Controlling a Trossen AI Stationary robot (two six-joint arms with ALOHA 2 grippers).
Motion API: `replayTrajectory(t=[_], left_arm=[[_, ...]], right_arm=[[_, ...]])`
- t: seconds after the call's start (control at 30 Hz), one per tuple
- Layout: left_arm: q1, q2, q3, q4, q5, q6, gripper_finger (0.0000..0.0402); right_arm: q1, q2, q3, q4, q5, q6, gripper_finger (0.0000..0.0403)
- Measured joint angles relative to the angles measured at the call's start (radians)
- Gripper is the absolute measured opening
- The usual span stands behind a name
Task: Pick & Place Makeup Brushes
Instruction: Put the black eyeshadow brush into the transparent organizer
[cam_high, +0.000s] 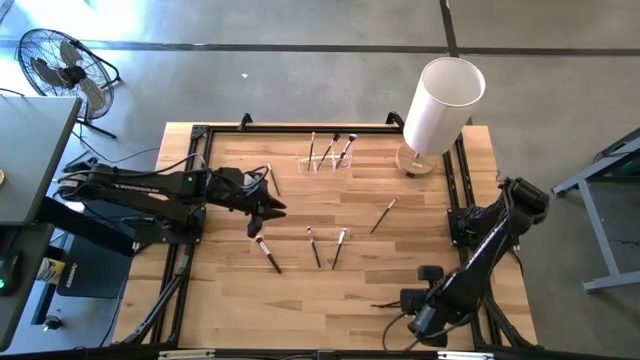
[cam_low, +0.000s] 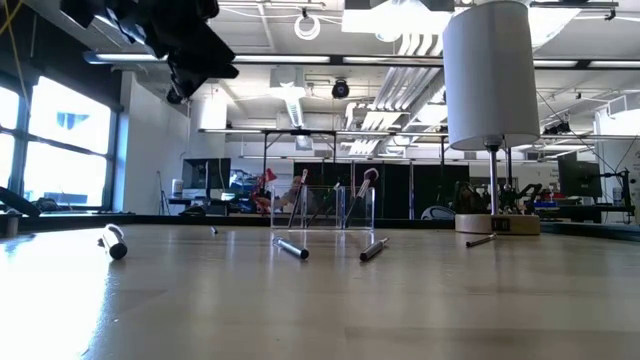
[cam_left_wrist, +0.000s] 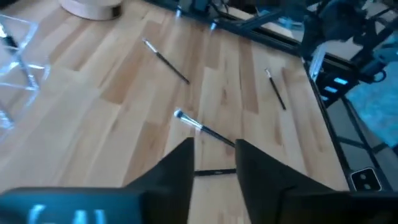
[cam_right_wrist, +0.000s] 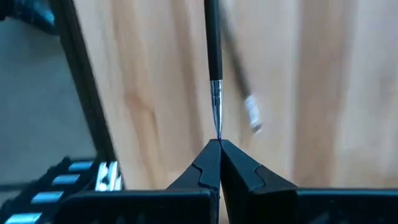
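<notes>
Fingers on my left gripper (cam_left_wrist: 212, 163) stand apart, hovering above the table (cam_high: 400, 290) over the loose brushes, nothing between them. Nearest target below is a brush (cam_left_wrist: 204, 127) with pale tip and dark handle, just ahead of the fingertips; another dark stick (cam_left_wrist: 214, 171) shows in the gap between the fingers, lying crosswise. From above, left gripper (cam_high: 262, 211) sits over the left-centre of the table, with three brushes (cam_high: 268, 253) (cam_high: 313, 246) (cam_high: 339, 248) just in front of it and one more (cam_high: 383, 215) further right. My right gripper (cam_right_wrist: 219, 149) is moving above the table at the near right corner, fingers together; a thin brush (cam_right_wrist: 214, 68) lies with its tip right at the closed fingertips, can't tell if pinched. Farther back, clear holder (cam_high: 328, 158) already has a few brushes (cam_high: 345, 148) standing in it, white cylinder (cam_high: 440, 105) beside it on the right. Judgement: mid-task, approach-to-grasp step on the next loose brush. Next move needs the left wrist lined up so the fingers straddle the handle across its width, then straight down and close.
</notes>
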Motion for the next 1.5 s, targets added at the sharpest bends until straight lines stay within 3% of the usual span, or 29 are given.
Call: replayTrajectory(t=[0.17, 0.33, 0.7, 0.93, 1.03, 1.27, 1.5], left_arm=[[-0.023, 0.071, -0.001, 0.136, 0.068, 0.075, 0.015], [-0.106, 0.116, 0.037, 0.112, 0.02, 0.214, 0.0147], [-0.258, 0.327, 0.324, -0.245, -0.283, 0.459, 0.0137], [-0.312, 0.504, 0.463, -0.309, -0.597, 0.586, 0.0137], [-0.315, 0.558, 0.501, -0.302, -0.683, 0.627, 0.0137], [-0.314, 0.618, 0.536, -0.303, -0.697, 0.658, 0.0137], [-0.314, 0.618, 0.537, -0.23, -0.697, 0.707, 0.0137]], right_arm=[[-0.105, -0.003, 0.097, -0.093, 0.106, -0.015, 0.0], [-0.247, -0.004, 0.151, -0.152, -0.002, -0.026, 0.0], [-0.563, -0.004, 0.195, -0.151, -0.264, -0.109, 0.0], [-0.696, -0.004, 0.195, -0.082, -0.37, -0.114, 0.0], [-0.735, -0.004, 0.195, -0.023, -0.419, -0.117, 0.0], [-0.792, -0.004, 0.195, 0.132, -0.471, -0.097, 0.0], [-0.825, -0.004, 0.196, 0.177, -0.485, -0.098, 0.0]])
